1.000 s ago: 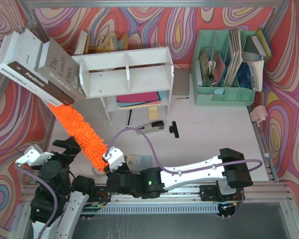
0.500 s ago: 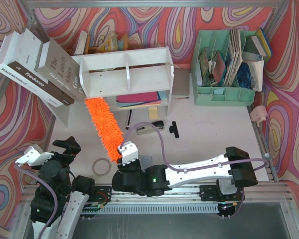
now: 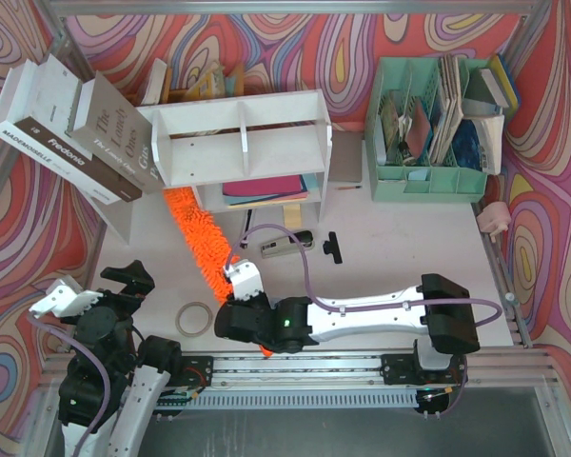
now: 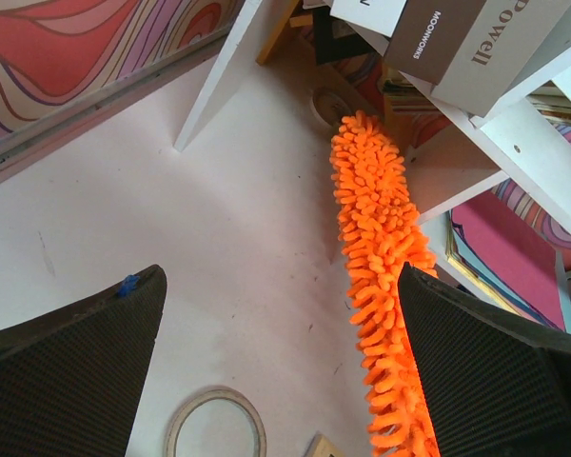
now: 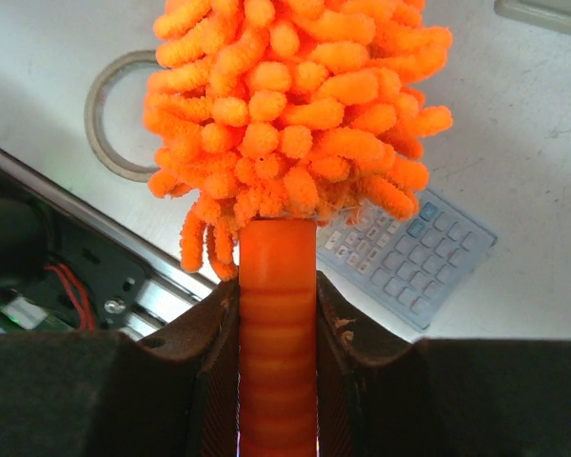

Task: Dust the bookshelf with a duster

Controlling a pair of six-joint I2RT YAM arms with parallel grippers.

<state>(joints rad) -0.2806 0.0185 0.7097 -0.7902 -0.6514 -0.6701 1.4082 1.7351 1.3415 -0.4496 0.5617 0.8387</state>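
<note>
The right gripper [image 5: 277,319] was pressed together on the duster's handle [image 5: 277,276], just below the fluffy head, with both black pads flat against the plastic. The handle was a slim, ribbed orange stem. It was judged stiff and somewhat slick, the ribs giving the pads some purchase. The duster [image 3: 202,238] ran diagonally from the gripper at lower centre of the overhead view toward the upper left. Its tip passed under the left end of the bookshelf [image 3: 238,138], though contact with the lower tier could not be confirmed. The head was a dense mass of soft orange microfibre nubs. It was judged light and yielding, likely to bend against an edge rather than push it. The handle was judged the only sound place to hold, and the long head may lever the stem round in the grip. The shelf was flat white board with upright dividers, rigid and smooth. The left gripper [image 4: 281,333] hung spread wide and empty over the white table [image 4: 124,190]. A tape ring [image 3: 194,318] and a calculator [image 5: 414,262] lay near the right gripper.
</note>
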